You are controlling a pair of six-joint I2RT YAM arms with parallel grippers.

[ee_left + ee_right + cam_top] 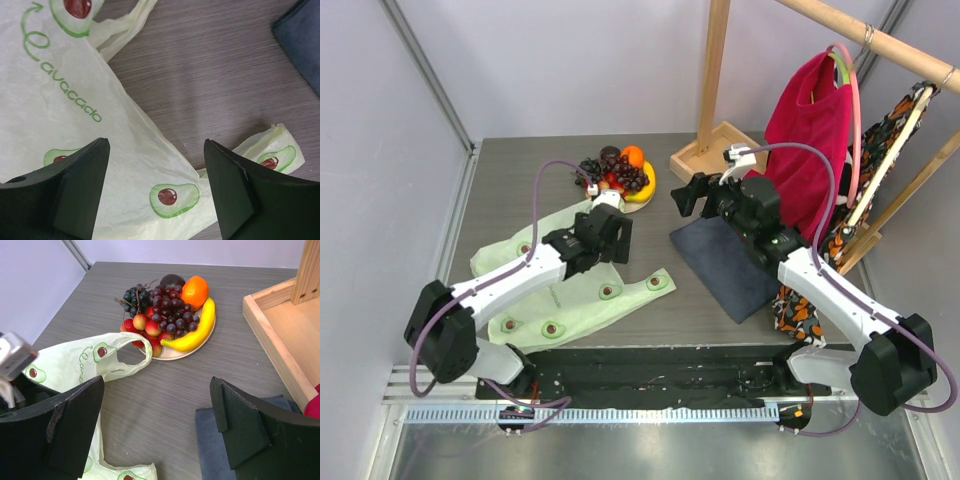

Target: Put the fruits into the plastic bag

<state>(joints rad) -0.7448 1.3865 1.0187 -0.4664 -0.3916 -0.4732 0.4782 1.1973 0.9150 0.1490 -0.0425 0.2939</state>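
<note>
The fruits [623,170] lie heaped on a small plate [638,203] at the table's far middle. In the right wrist view I see the purple grape bunch [165,305], orange [195,290], banana [195,330], red strawberries [145,325] and a dark round fruit [172,280]. The plastic bag [575,300] lies flat, pale green with avocado prints, one handle loop [132,352] touching the plate. My left gripper [618,232] is open and empty just above the bag [75,125]. My right gripper [688,195] is open and empty, right of the plate, over bare table [156,390].
A dark blue cloth [730,265] lies under my right arm. A wooden rack with a tray base [715,150] stands at the back right, with a red cloth [805,130] and patterned fabric [800,310] hanging from it. Grey walls close in the left and back.
</note>
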